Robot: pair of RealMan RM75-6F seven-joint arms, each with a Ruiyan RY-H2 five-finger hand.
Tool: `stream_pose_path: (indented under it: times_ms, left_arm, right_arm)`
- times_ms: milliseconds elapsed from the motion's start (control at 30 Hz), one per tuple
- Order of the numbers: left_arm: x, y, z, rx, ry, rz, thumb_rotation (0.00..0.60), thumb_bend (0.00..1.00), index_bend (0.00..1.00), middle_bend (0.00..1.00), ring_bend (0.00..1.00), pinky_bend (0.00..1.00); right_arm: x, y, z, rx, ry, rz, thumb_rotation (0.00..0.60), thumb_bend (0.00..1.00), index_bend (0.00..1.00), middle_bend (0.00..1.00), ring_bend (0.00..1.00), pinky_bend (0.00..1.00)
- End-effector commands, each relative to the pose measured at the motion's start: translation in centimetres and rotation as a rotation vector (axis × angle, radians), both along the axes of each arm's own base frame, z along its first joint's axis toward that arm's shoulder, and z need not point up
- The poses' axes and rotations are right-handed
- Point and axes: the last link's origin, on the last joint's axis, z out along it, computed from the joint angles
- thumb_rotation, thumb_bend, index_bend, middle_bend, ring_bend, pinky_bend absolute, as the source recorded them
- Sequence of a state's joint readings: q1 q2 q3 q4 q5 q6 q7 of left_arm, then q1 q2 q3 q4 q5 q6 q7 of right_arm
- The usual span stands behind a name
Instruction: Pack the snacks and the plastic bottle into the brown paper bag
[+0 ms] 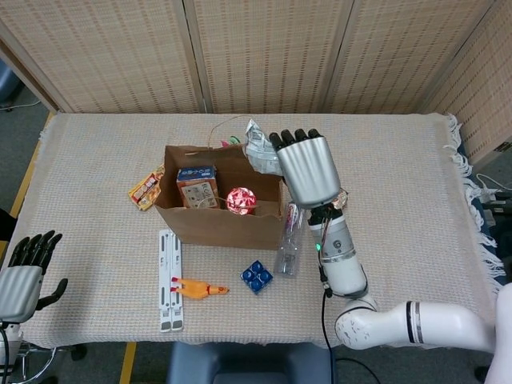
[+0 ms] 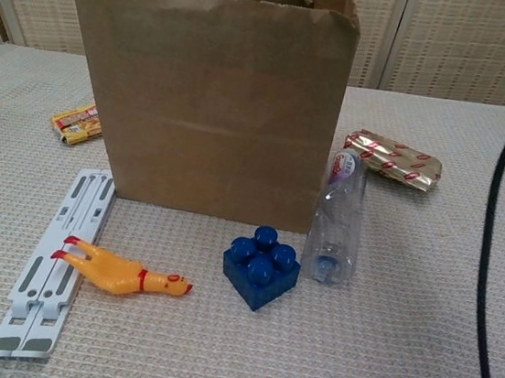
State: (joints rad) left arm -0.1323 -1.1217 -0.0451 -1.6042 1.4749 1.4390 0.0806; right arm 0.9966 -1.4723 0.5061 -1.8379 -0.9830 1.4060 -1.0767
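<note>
While the brown paper bag stands upright and open near the middle of the cloth-covered worktop, the right hand hangs over its right rim, back of the hand toward the head camera, fingers curled around a crinkled silver snack packet held just above the bag's opening. Inside the bag, the head view shows a small orange-and-blue snack box and a round red-wrapped item. A clear plastic bottle lies on its side just beside the bag's right wall, its label end toward the bag's back. Behind the bottle, the chest view shows a gold-and-red wrapped snack lying on the worktop to the right of the bag. A yellow-and-red snack packet lies just beside the bag's left wall. In front of the bag lie a blue building block, a yellow rubber chicken and a pale grey folding stand, the chicken's red feet resting on the stand. The left hand hovers above the worktop's near left edge, well apart from everything, holding nothing, with its dark fingers loosely apart.
</note>
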Motion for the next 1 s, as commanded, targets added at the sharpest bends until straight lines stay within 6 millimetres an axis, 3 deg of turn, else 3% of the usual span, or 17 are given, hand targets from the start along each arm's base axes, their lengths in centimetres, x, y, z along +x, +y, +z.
stream_pose_path:
  times_ms: [33, 167, 300, 367, 433, 467, 533, 600, 800, 1000]
  left_arm:
    - [0.0, 0.1, 0.0, -0.003, -0.002, 0.0, 0.6, 0.35, 0.02, 0.0, 0.0, 0.0]
    - [-0.1, 0.1, 0.1, -0.007, -0.011, 0.0, 0.6, 0.35, 0.02, 0.0, 0.0, 0.0]
    - [-0.1, 0.1, 0.1, -0.008, -0.01, -0.001, 0.6, 0.35, 0.02, 0.0, 0.0, 0.0]
    - [-0.1, 0.1, 0.1, -0.008, -0.01, -0.001, 0.6, 0.35, 0.02, 0.0, 0.0, 0.0]
    - [-0.1, 0.1, 0.1, -0.007, -0.008, -0.001, 0.6, 0.35, 0.02, 0.0, 0.0, 0.0]
    - [-0.1, 0.1, 0.1, -0.007, -0.007, -0.001, 0.6, 0.35, 0.02, 0.0, 0.0, 0.0]
    - [-0.1, 0.1, 0.1, -0.007, -0.005, -0.001, 0.6, 0.35, 0.02, 0.0, 0.0, 0.0]
    - [-0.1, 0.1, 0.1, -0.007, -0.004, 0.0, 0.6, 0.35, 0.02, 0.0, 0.0, 0.0]
    - [0.0, 0.1, 0.1, -0.005, -0.004, 0.001, 0.6, 0.35, 0.02, 0.0, 0.0, 0.0]
    - [0.0, 0.0, 0.1, -0.003, 0.0, 0.0, 0.6, 0.35, 0.02, 0.0, 0.0, 0.0]
  right_arm:
    - [3.0, -0.9, -2.0, 0.006, -0.035, 0.006, 0.6, 0.37, 0.67, 0.56, 0.57, 0.65]
    - [3.7, -1.0, -4.7, 0.045, -0.004, -0.013, 0.6, 0.37, 0.66, 0.56, 0.57, 0.65]
    - [3.0, -0.9, -7.4, 0.082, 0.077, -0.035, 0.6, 0.37, 0.63, 0.56, 0.56, 0.63]
    - [2.6, -0.9, -8.2, 0.103, 0.1, -0.056, 0.6, 0.35, 0.53, 0.54, 0.48, 0.57]
    - [2.3, -0.8, -8.6, 0.128, 0.117, -0.075, 0.6, 0.26, 0.32, 0.44, 0.34, 0.48]
    - [2.3, -0.8, -8.6, 0.132, 0.12, -0.077, 0.6, 0.2, 0.17, 0.35, 0.24, 0.41]
    - [2.4, -0.6, -8.1, 0.128, 0.103, -0.072, 0.6, 0.13, 0.02, 0.23, 0.13, 0.33]
    - [2.4, -0.5, -7.6, 0.124, 0.081, -0.065, 0.6, 0.09, 0.0, 0.17, 0.09, 0.29]
    - [1.3, 0.3, -4.8, 0.084, 0.023, -0.069, 0.6, 0.07, 0.0, 0.15, 0.07, 0.26]
    - [-3.5, 1.5, -1.8, 0.061, 0.018, -0.127, 0.6, 0.07, 0.0, 0.15, 0.07, 0.26]
